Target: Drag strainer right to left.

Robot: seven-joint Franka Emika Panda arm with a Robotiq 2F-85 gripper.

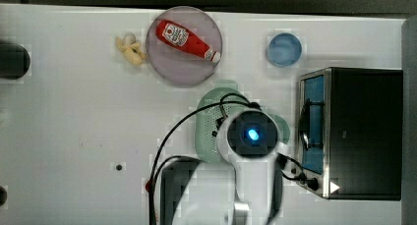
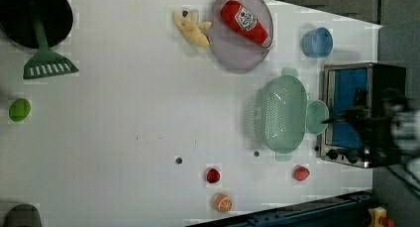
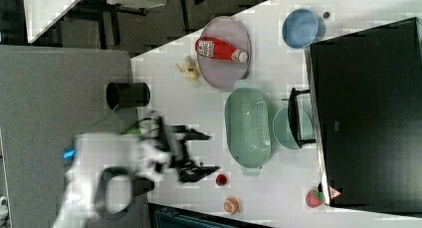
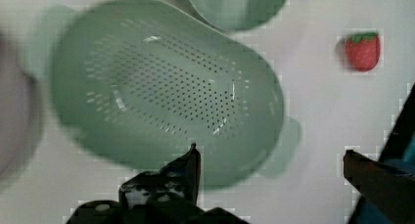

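Note:
The strainer [image 4: 161, 87] is a pale mint-green oval with a grid of small holes, and it lies flat on the white table. It appears in the left view [image 2: 283, 113] and the right view [image 3: 247, 127], between the plate and the oven. In the top view my arm [image 1: 253, 134] covers most of the strainer [image 1: 209, 122]. My gripper [image 4: 271, 160] hangs above it, open wide and holding nothing. One dark finger [image 4: 188, 165] is over the rim near the middle of a long side, the other [image 4: 377, 175] is beyond one end. In the right view the gripper [image 3: 205, 153] is raised off the table.
A mint mug [image 2: 317, 117] touches the strainer on the oven side. The black oven [image 1: 354, 131] is just beyond. A purple plate [image 1: 167, 63] with a ketchup bottle [image 1: 186, 39], a yellow toy [image 1: 130, 50] and a blue cup [image 1: 284, 49] lie nearby. Small toy fruits [image 2: 213, 175] and a green spatula [image 2: 44, 63] lie further off.

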